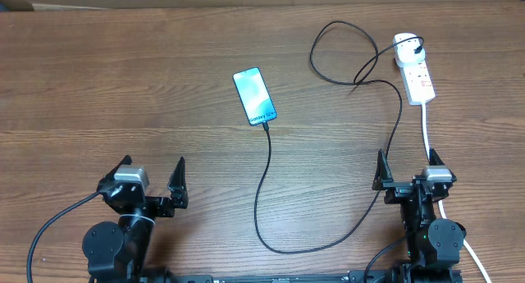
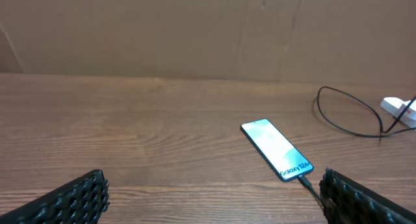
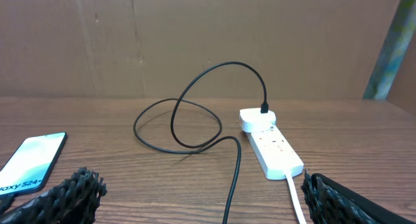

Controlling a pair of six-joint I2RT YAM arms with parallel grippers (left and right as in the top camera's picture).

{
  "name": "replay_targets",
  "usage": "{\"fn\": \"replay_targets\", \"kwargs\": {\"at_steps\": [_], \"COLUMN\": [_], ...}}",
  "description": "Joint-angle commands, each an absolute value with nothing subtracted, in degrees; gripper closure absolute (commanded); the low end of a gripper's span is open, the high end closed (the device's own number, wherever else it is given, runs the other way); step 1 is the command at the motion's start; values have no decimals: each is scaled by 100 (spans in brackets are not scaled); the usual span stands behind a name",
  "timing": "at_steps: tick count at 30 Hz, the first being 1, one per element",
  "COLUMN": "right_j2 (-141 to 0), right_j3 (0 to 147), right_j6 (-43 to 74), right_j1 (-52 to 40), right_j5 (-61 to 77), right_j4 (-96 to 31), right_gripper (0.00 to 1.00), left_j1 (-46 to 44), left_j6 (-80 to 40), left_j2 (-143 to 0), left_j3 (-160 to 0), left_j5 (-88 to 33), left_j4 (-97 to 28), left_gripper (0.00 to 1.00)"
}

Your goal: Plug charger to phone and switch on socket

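The phone (image 1: 254, 96) lies flat in the middle of the table, its light-blue screen lit. The black charger (image 1: 268, 164) has its connector tip in the phone's near short end (image 2: 305, 182). Its cable runs toward me, curves right and loops up to the white adapter (image 3: 258, 118), which is plugged into the far end of the socket (image 1: 417, 74). My left gripper (image 1: 152, 166) hovers open near the front left, well short of the phone (image 2: 276, 148). My right gripper (image 1: 406, 164) is open at the front right, just short of the socket (image 3: 273, 146). Neither holds anything.
The socket's thick white cord (image 3: 298, 201) runs toward me past my right gripper's right finger. The black cable (image 3: 195, 107) forms loose loops left of the socket. A brown cardboard wall (image 2: 195, 29) stands along the table's far edge.
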State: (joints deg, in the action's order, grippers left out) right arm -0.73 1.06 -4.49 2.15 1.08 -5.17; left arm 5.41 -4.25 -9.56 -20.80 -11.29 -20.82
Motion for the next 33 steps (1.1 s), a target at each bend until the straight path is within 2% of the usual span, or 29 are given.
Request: {"fn": "replay_targets", "kwargs": {"at_steps": [1, 11, 22, 33], "right_j2": [-16, -16, -16, -16], "right_j3": [47, 47, 47, 47], "right_j6": [-456, -458, -456, -456], "right_j1": [198, 198, 198, 198], "right_j5": [71, 71, 71, 71], "right_j4": [-486, -486, -486, -486], "right_gripper": [0, 0, 0, 0], "left_j1": [600, 598, 593, 464], "left_j6": [-340, -690, -797, -1291], "left_j2": [-788, -19, -19, -19], "left_j3": [-1905, -1061, -355, -25], "left_j5": [-1013, -1013, -947, 200], "left_j4": [-1944, -1192, 89, 475], "left_gripper": [0, 0, 0, 0]}}
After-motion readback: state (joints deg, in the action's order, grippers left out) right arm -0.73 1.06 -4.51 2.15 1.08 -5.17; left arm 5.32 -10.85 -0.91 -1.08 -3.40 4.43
